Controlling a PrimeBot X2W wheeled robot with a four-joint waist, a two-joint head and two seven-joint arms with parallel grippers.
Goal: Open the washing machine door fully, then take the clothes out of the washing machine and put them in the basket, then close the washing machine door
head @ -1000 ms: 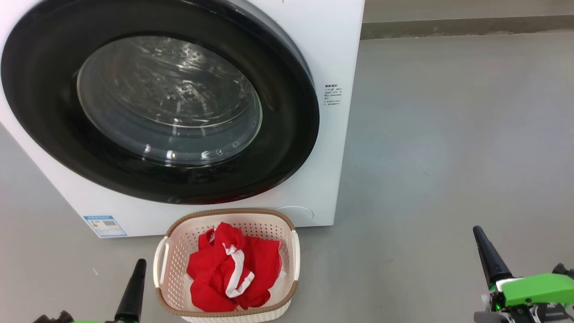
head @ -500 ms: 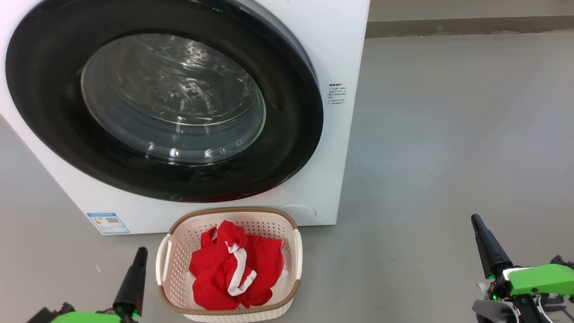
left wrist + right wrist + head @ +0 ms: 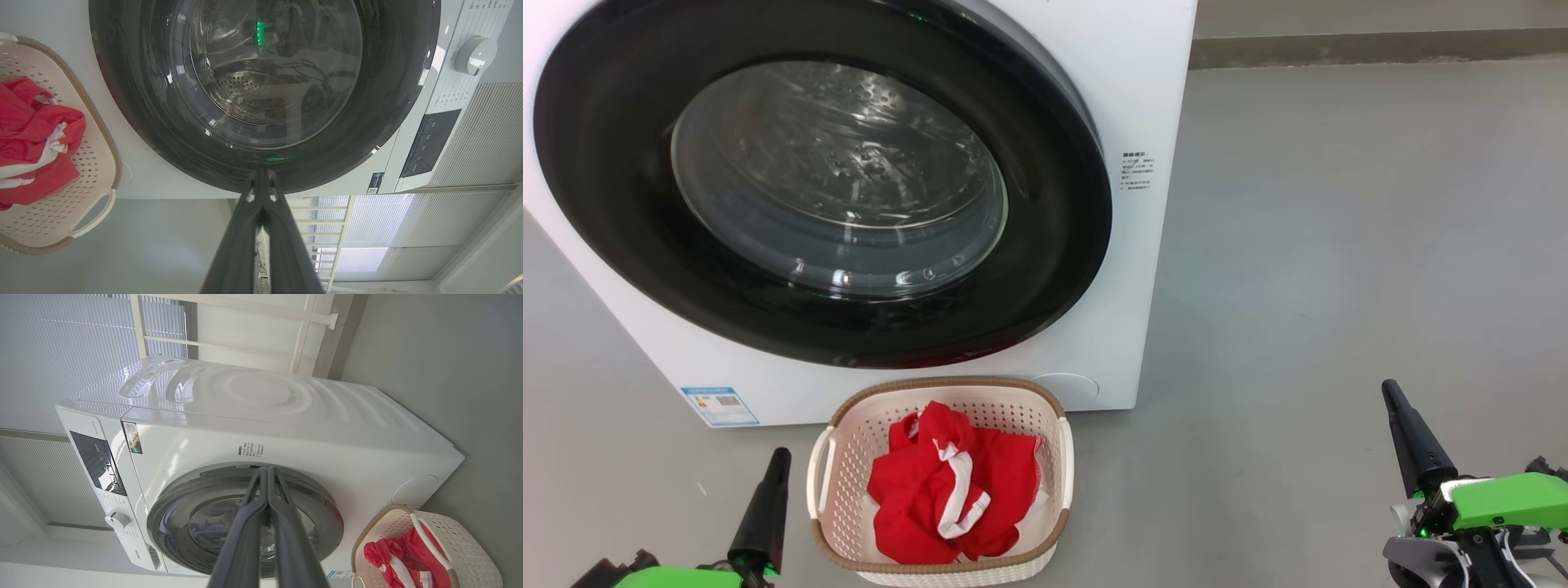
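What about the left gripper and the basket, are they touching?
Apart. In the head view a strip of bare grey floor shows between the left gripper, its jaws shut, and the white side handle of the basket.

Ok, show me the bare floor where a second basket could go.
Widest free patch: the grey floor right of the washing machine, up to the right hand. A smaller strip lies left of the basket, by the left hand. Crowded: before the door, where the basket sits.
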